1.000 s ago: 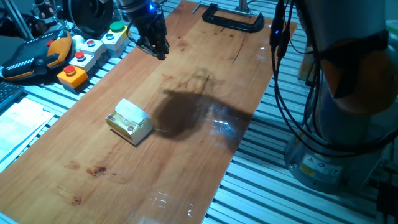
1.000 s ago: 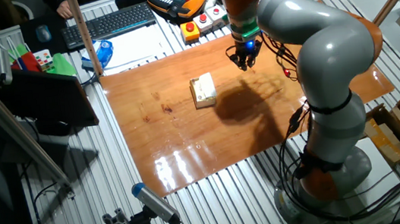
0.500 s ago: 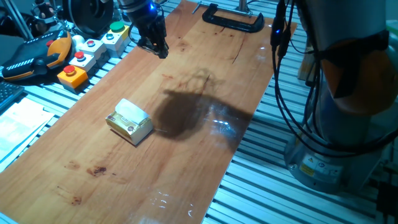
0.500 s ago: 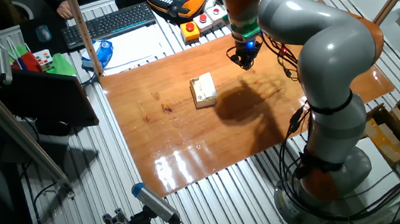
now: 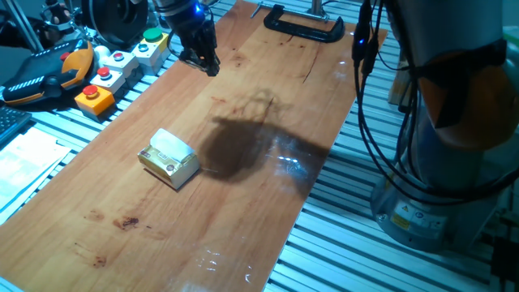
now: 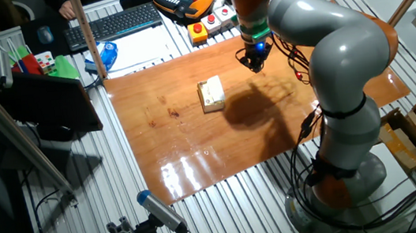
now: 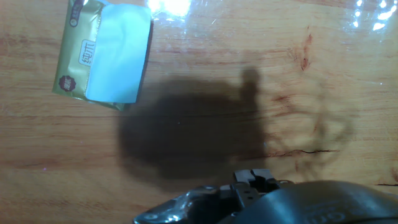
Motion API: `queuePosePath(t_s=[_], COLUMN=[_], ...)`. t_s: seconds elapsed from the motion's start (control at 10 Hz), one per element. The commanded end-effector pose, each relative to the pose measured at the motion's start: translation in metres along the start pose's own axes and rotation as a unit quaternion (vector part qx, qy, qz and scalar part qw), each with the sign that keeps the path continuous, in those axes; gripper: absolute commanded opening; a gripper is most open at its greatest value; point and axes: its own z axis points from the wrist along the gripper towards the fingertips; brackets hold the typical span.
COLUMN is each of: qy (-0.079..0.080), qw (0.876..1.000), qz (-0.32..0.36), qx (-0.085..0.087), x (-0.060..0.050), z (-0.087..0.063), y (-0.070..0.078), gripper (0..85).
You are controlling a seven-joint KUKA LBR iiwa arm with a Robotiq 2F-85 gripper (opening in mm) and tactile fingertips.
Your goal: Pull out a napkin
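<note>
Hand view: napkin [image 7: 118, 55] pale blue-white, flat atop gold box [image 7: 74, 59].

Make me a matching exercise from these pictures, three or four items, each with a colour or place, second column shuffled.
Column one:
1. napkin
2. box
3. tool
4. clamp

Column two:
A. black, at the far end of the table
B. above the table, away from the box
C. white, on top of the box
D. yellow-gold, on the table

Pairs: 1-C, 2-D, 3-B, 4-A
</note>
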Motion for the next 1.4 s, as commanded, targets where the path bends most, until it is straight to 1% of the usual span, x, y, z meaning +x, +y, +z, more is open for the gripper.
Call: queuePosePath(t_s=[0.0, 0.3, 0.4, 0.5, 0.6, 0.7, 0.8, 0.9, 1.0, 1.1, 1.2, 1.3], qy=[0.000, -0.004, -0.061, -0.080, -0.082, -0.093, -0.103, -0.089, -0.095, -0.102, -0.097, -0.092], qw=[1.000, 1.000, 0.998, 0.996, 0.995, 0.993, 0.993, 0.992, 0.990, 0.990, 0.990, 0.991], qz=[-0.005, -0.001, 0.007, 0.034, 0.045, 0.052, 0.022, 0.005, 0.009, 0.011, 0.017, 0.014], qx=[0.000, -0.003, -0.003, -0.021, -0.029, -0.041, -0.052, -0.088, -0.107, -0.096, -0.106, -0.096], x=[0.0001, 0.0001, 0.0001, 0.0001, 0.0001, 0.0001, 0.0001, 0.0001, 0.0001, 0.0001, 0.0001, 0.0001], z=[0.0000, 0.0000, 0.0000, 0.0000, 0.0000, 0.0000, 0.0000, 0.0000, 0.0000, 0.0000, 0.0000, 0.0000], y=[0.0000, 0.0000, 0.0000, 0.0000, 0.0000, 0.0000, 0.0000, 0.0000, 0.0000, 0.0000, 0.0000, 0.0000], gripper=[1.0, 1.0, 0.7, 0.7, 0.7, 0.7, 0.7, 0.7, 0.7, 0.7, 0.7, 0.7])
